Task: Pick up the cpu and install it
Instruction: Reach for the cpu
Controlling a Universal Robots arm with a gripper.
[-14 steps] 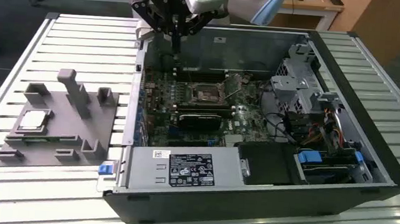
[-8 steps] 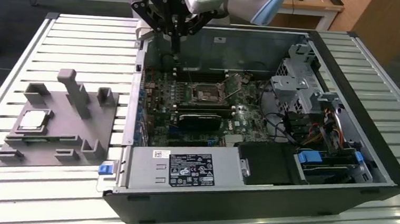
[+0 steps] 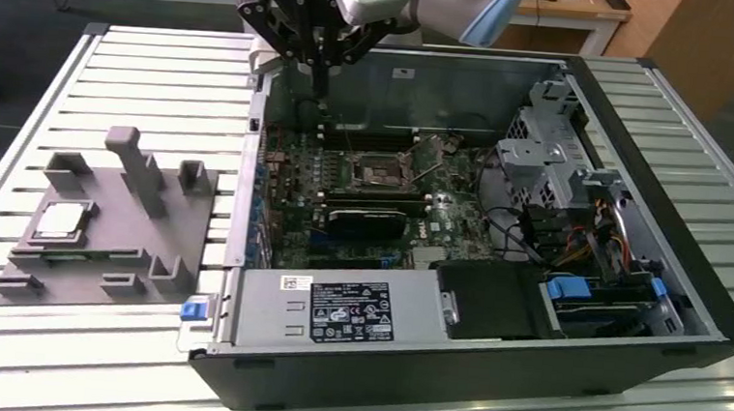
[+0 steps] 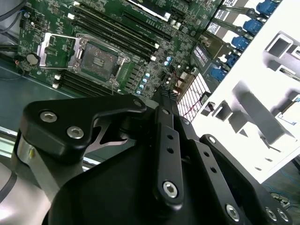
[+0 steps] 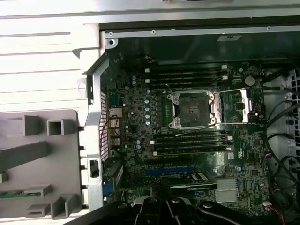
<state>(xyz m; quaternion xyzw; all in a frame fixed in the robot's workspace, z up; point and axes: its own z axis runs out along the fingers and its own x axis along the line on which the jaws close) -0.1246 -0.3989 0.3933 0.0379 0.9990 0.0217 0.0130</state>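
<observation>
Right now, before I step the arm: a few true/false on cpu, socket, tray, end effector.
1. The cpu lies on the tray. True.
2. The socket already holds a chip. False: it is open and empty.
3. The end effector holds the cpu. False: it hangs over the case, apart from the cpu, carrying nothing.
4. The tray sits to the exterior view's right of the case. False: it sits to the left.
5. The case is open, with the motherboard exposed. True.
</observation>
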